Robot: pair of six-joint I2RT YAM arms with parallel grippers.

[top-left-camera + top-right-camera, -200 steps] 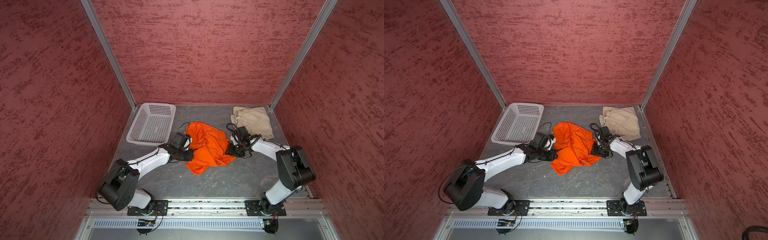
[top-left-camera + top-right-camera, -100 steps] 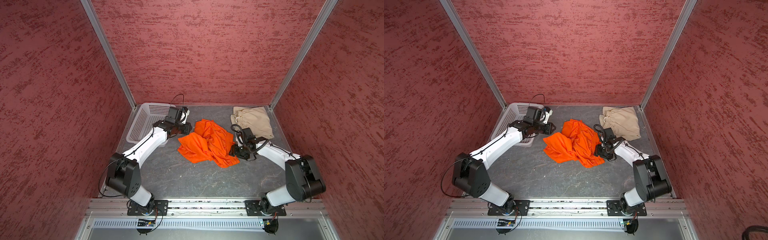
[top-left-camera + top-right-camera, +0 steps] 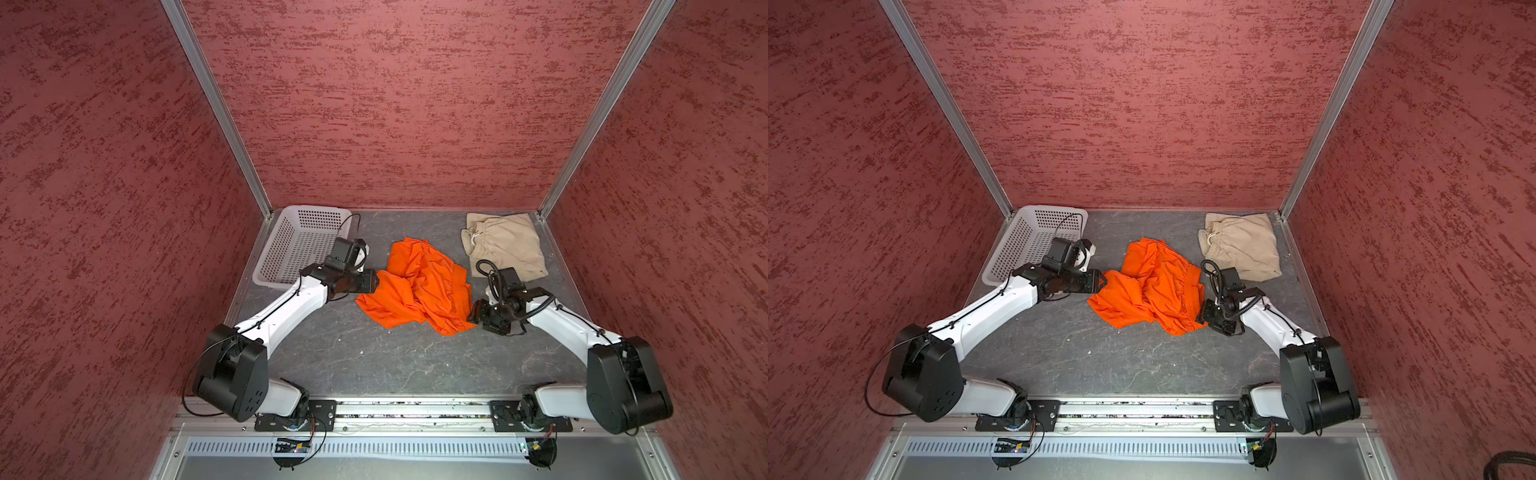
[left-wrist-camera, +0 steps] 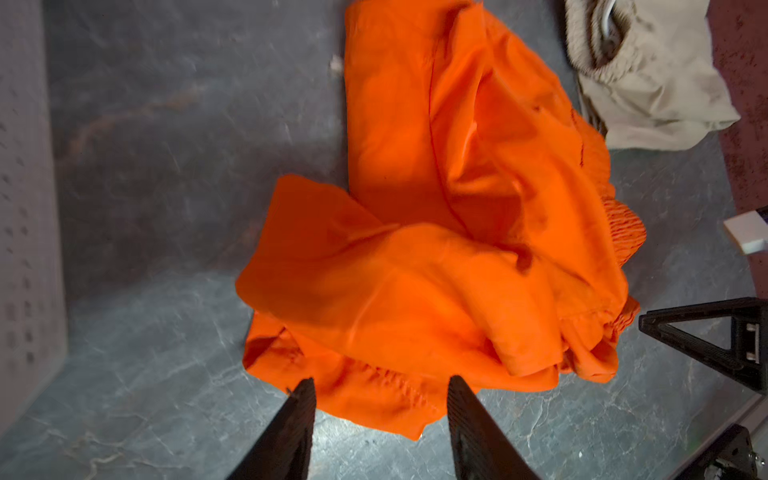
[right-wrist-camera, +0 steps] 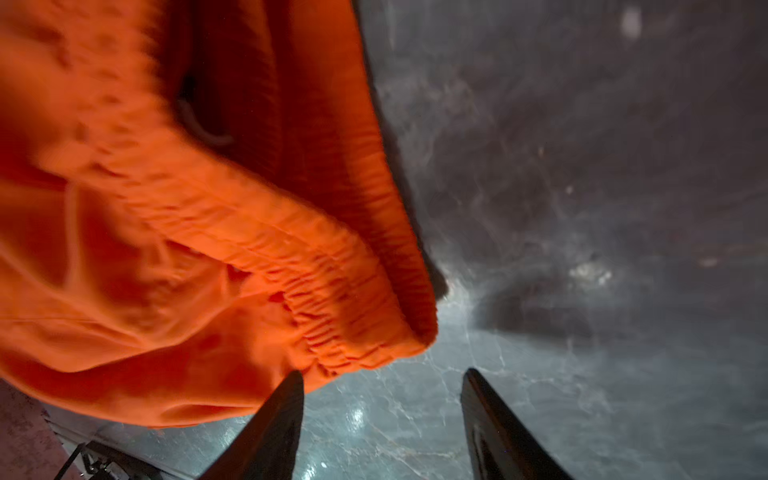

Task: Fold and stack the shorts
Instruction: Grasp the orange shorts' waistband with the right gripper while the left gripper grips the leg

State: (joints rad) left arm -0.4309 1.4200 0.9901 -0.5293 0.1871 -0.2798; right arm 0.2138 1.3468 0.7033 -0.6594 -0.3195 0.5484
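Orange shorts (image 3: 415,286) lay crumpled in a loose, unfolded heap near the middle of the grey table (image 3: 374,357), with the gathered waistband on the side toward the right arm. The beige shorts (image 3: 505,245) lay flat in the far right corner, with their waistband and white drawstring facing the middle of the table. They were near the orange pair, but whether the two touched could not be told. A white perforated basket (image 3: 291,245) stood in the far left corner. The left gripper (image 4: 380,384) hung at the left edge of the orange heap, between the heap and the basket, with its jaws spread. In the left wrist view an edge of orange cloth lay below the gap between the fingers, and nothing was clamped. The right gripper (image 5: 382,374) sat low at the heap's near right edge, its jaws likewise spread with bare table between them. The orange waistband came right up beside one finger (image 5: 286,399), though contact was unclear. Neither gripper held anything.
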